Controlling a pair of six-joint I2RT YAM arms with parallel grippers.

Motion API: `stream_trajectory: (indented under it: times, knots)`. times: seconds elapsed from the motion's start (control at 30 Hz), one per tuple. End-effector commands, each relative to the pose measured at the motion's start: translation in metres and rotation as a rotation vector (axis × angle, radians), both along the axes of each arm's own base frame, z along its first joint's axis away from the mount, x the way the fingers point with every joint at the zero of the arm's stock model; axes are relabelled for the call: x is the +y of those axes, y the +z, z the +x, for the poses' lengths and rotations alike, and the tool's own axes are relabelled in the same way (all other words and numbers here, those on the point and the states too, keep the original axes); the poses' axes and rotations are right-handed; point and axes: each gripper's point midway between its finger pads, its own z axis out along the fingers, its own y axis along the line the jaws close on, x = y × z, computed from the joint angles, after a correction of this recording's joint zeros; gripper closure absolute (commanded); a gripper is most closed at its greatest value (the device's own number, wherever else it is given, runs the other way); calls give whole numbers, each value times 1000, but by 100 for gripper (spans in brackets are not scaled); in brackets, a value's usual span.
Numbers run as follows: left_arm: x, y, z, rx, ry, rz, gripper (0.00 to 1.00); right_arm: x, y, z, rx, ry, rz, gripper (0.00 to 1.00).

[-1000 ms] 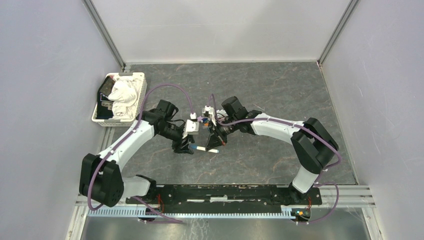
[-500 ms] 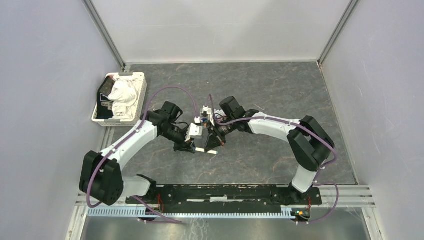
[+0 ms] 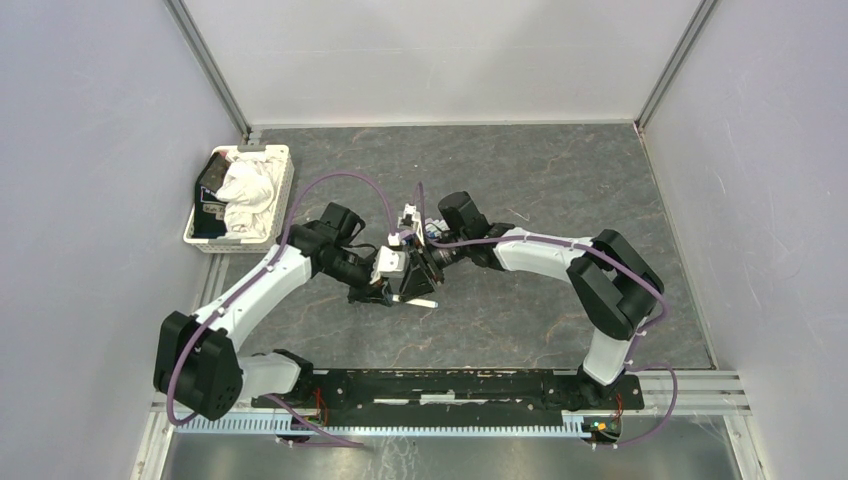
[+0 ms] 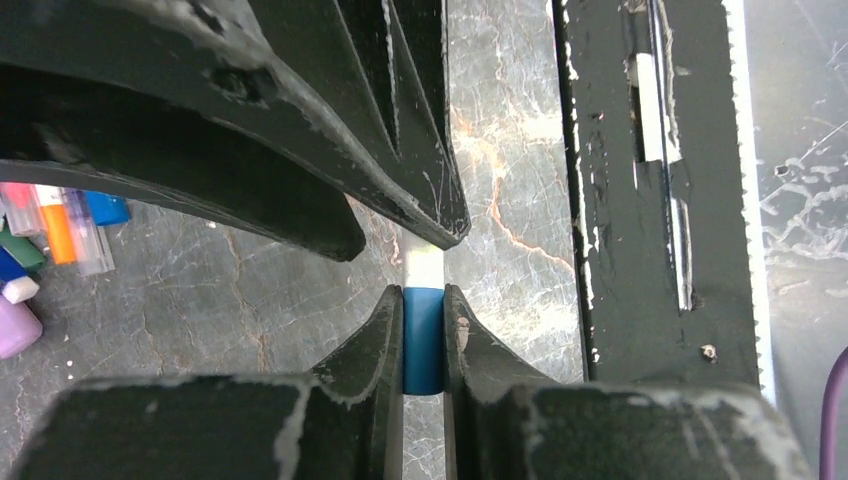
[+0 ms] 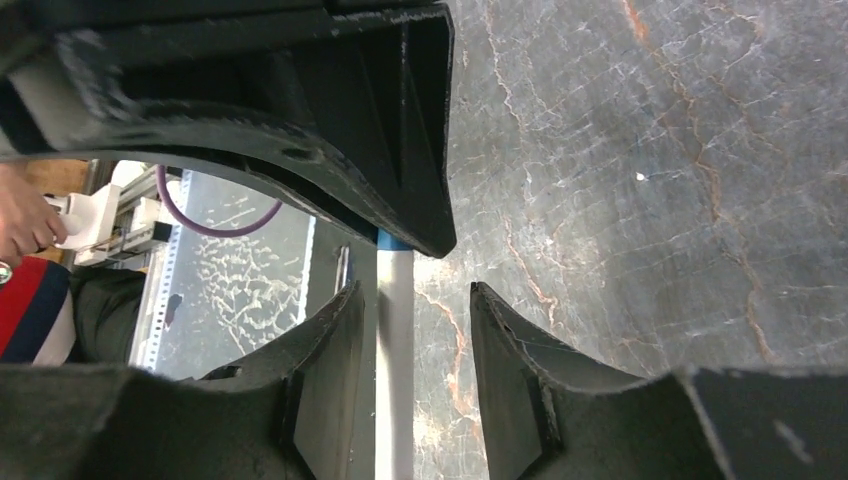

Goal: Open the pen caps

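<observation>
Table (image 3: 560,180): dark grey marbled top. From my seat I see both arms reaching in to meet near its middle.
Left arm (image 3: 260,285): comes in from the near left, wrist turned toward the centre.
Right arm (image 3: 540,250): comes in from the near right and meets the left one tip to tip.
Basket (image 3: 283,190): white, at the far left of the table, right beside the left arm.
Cloth (image 3: 248,190): white, bunched inside the basket.
Left end effector (image 4: 423,300): narrow. I read it as clamped on the blue pen cap, one finger pressed on each side.
Right end effector (image 5: 414,292): parted, with a finger on each side of the pen barrel and a visible gap on both sides, so it grips nothing.
Pen barrel (image 5: 395,340): slim and white, running from the left end effector's grip out between the right one's fingers, above the table.
Blue pen cap (image 4: 422,345): seated on the barrel's end, between the left fingers.
Coloured pieces (image 4: 60,235): orange, blue, green and purple, lying together on the table beside the grip. I cannot tell whether all are caps.
</observation>
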Motion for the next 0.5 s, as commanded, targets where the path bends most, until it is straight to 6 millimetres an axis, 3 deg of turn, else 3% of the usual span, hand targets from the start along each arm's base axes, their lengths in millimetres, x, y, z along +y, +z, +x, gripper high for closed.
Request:
stream_trajectory:
  times: [0.0, 0.1, 0.27, 0.33, 0.43, 0.47]
  knots:
    - [-17, 33, 4, -3, 30, -112, 98, 8, 13, -5, 38, 7, 84, 52]
    - [-19, 37, 0, 17, 34, -131, 98, 8, 14, -6, 49, 1, 91, 58]
    - [-16, 37, 2, 5, 53, -113, 95, 9, 19, -5, 46, -4, 98, 92]
    - [-13, 37, 1, 2, 54, -102, 87, 8, 20, -5, 43, -4, 94, 100]
    - [-7, 37, -5, -20, 3, -74, 67, 5, 21, -4, 38, -4, 88, 100]
    - [-5, 36, -5, -28, -7, -63, 65, 5, 20, -5, 38, -3, 86, 100]
